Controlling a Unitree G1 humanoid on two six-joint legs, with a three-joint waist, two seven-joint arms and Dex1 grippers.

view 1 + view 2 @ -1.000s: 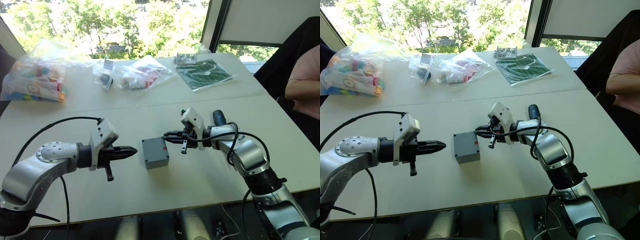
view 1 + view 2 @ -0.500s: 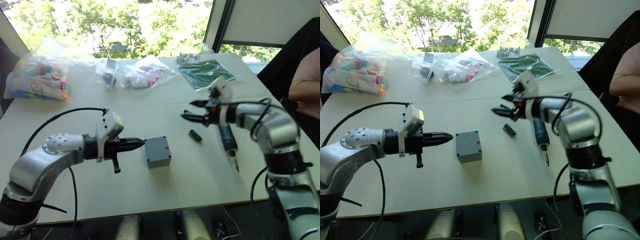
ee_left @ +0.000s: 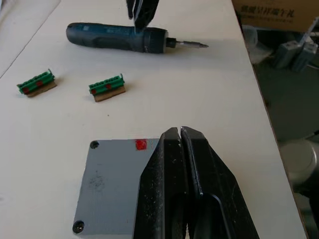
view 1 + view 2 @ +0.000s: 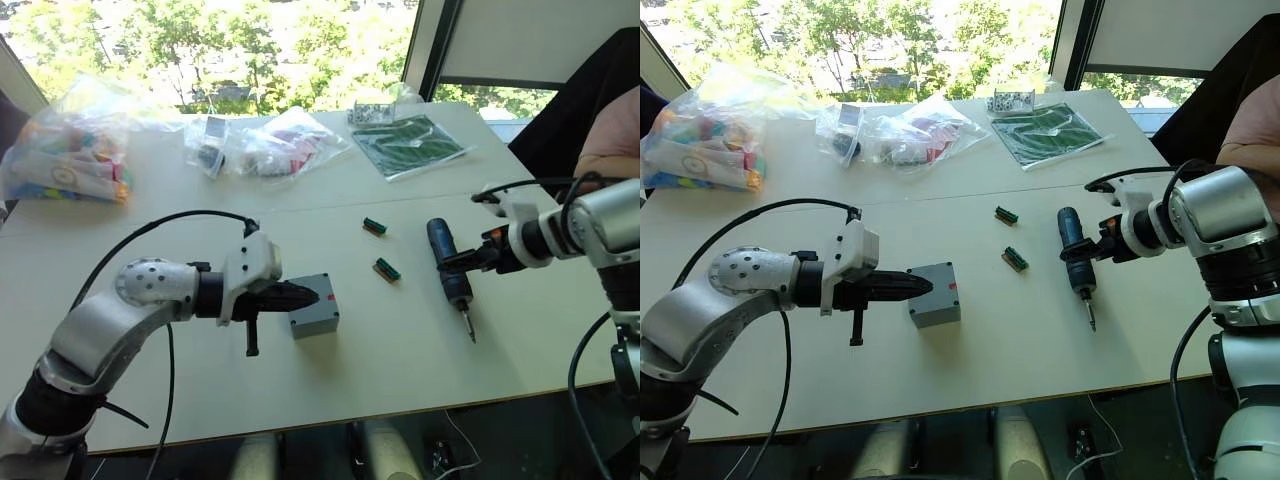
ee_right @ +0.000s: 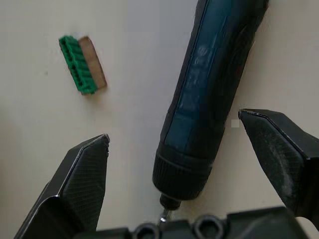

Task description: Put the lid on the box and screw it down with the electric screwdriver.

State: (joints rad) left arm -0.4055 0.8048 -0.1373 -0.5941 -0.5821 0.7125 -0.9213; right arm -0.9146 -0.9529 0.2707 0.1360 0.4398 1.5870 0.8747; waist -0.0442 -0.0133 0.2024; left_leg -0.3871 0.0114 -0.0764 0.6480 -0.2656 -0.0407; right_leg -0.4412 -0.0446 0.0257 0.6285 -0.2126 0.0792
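The box stands mid-table, and the lid lies flat on top of it with screw holes at its corners and a red mark at one edge. My left gripper is shut, its tips over the lid's top. The electric screwdriver lies on the table to the right, bit toward the front edge. My right gripper is open, one finger on each side of the screwdriver's barrel near the collar, not closed on it.
Two green connectors lie between box and screwdriver. Plastic bags of parts and a green board sit at the back. A person's arm shows at the right edge.
My right gripper left the box, swung right, opened wide and came to the screwdriver. My left gripper moved right until its shut tips reached over the lid.
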